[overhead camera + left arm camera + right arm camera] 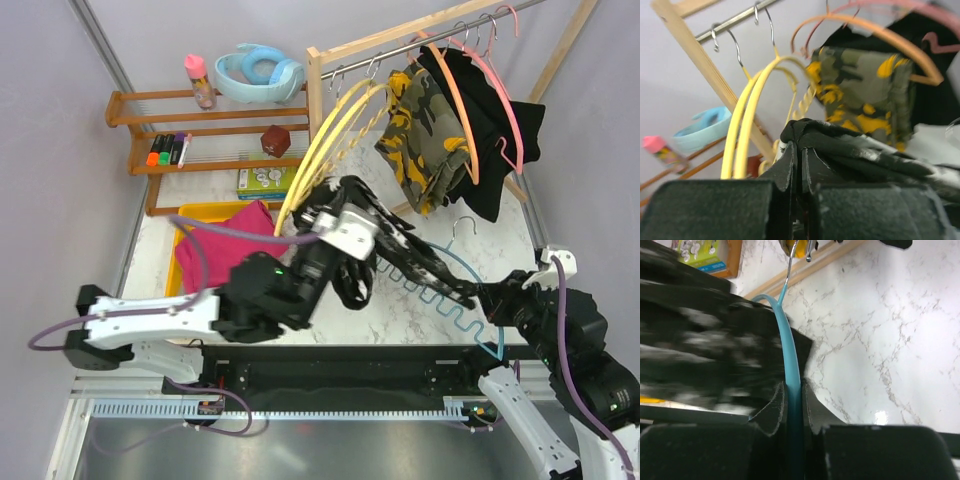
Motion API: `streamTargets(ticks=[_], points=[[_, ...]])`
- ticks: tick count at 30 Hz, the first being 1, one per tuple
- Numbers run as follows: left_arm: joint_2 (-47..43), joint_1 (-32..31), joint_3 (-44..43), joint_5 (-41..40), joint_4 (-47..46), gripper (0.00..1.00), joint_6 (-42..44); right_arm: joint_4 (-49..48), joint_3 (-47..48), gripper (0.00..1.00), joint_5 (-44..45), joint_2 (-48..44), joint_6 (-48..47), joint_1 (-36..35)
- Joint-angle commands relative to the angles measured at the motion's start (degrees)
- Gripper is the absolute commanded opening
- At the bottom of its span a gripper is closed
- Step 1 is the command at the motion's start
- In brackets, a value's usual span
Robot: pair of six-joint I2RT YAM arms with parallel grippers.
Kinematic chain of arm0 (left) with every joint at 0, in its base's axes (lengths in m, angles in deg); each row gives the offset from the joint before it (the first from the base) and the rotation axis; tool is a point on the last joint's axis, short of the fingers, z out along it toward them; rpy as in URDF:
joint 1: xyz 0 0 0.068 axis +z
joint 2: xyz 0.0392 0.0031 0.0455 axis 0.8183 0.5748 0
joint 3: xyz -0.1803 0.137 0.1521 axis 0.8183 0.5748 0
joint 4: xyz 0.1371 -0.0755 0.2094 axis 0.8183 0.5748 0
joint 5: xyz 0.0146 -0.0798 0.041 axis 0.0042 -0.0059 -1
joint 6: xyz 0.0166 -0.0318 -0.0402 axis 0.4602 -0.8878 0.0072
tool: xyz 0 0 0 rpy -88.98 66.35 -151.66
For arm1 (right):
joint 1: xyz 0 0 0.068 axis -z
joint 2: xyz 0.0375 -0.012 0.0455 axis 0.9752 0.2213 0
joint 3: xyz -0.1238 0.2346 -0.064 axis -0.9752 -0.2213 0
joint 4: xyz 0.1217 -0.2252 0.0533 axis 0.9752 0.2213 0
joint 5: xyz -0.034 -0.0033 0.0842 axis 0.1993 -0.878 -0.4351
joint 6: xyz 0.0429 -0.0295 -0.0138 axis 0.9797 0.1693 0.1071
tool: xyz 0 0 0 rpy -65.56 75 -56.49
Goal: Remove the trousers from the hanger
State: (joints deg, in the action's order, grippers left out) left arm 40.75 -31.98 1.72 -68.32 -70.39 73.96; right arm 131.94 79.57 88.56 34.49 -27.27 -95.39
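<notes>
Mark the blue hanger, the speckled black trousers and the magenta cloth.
blue hanger [791, 360]: right wrist view, on its straight bar.
speckled black trousers [855, 152]: left wrist view, on the fold of cloth mid-picture.
magenta cloth [225, 255]: top view, middle of the heap.

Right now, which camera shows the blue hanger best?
The top camera: the blue hanger shows its hook, curve and wavy bar. The right wrist camera sees a strip pinched in the right claw. The left wrist camera misses it.
</notes>
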Motion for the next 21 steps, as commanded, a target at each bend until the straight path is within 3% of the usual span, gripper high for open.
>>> streamTargets(ticks=[1, 3, 7, 12, 15, 21], points=[[-8.97, -0.2, -7.48, 17.81, 16.57, 0.02, -28.9, -2.89, -3.51, 0.0, 0.5, -1.22, 2.41, -0.11], [-8.36, -0.64, -11.34, 19.76, 19.73, 0.02, -30.74, -3.33, -5.09, 0.0, 1.64, -1.22, 3.2, -0.11], [-8.44, -1.0, -15.92, 37.12, 22.82, 0.02, -36.19, -3.68, -7.73, 0.0, 3.23, 1.24, 6.71, -0.11], [-8.26, -1.0, -21.46, 48.23, 28.09, 0.02, -43.04, -6.93, -8.88, 0.0, 2.7, 1.94, 7.08, -0.11], [-10.63, -1.0, -19.27, 52.29, 32.04, 0.02, -44.98, -7.46, -8.62, 0.0, 2.44, 2.12, 5.59, -0.11], [-20.56, -1.0, -5.31, 56.51, 35.21, 0.02, -49.72, -7.9, -8.09, 0.0, 2.7, 1.24, 4.09, -0.11]])
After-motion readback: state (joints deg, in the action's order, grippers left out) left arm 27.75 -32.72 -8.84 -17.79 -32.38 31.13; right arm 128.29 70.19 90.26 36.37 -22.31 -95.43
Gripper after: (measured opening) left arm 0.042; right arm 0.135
